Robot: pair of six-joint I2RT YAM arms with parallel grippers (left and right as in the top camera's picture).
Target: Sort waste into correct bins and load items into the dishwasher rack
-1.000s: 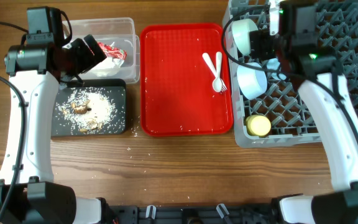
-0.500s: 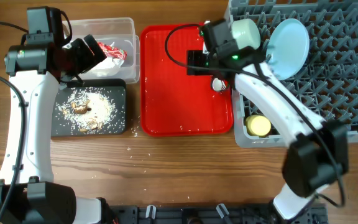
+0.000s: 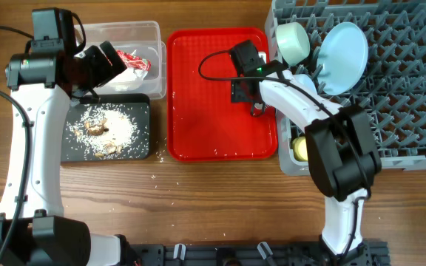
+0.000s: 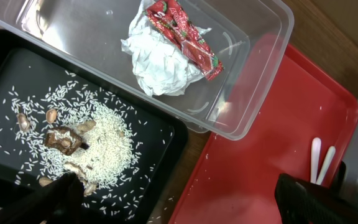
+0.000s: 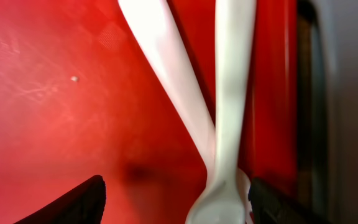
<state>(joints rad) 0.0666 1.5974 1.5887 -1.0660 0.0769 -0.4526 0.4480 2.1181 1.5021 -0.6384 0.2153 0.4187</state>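
Note:
My right gripper point(image 3: 245, 80) point(image 5: 179, 208) is open, low over the red tray point(image 3: 205, 118), its fingers either side of the crossed white spoon and fork point(image 5: 213, 149). My left gripper point(image 3: 100, 63) point(image 4: 179, 205) is open and empty above the seam between the clear tub point(image 3: 124, 33) and the black tray point(image 3: 69, 148). The red-and-white wrapper with tissue point(image 4: 166, 50) lies in the tub. Rice scraps point(image 4: 98, 134) lie in the black tray. The grey rack point(image 3: 405, 89) holds the pale blue plate point(image 3: 344, 48) on edge, two bowls point(image 3: 293, 41) point(image 3: 305, 85) and the yellow cup point(image 3: 302, 148).
A few rice grains point(image 3: 161, 177) lie on the wooden table in front of the black tray. The red tray sits between the bins and the rack, with the rack's left wall close to my right gripper.
My right gripper has left the rack, swung left and come down over the spoon and fork on the red tray. The plate now shows standing in the rack. The left arm has not moved.

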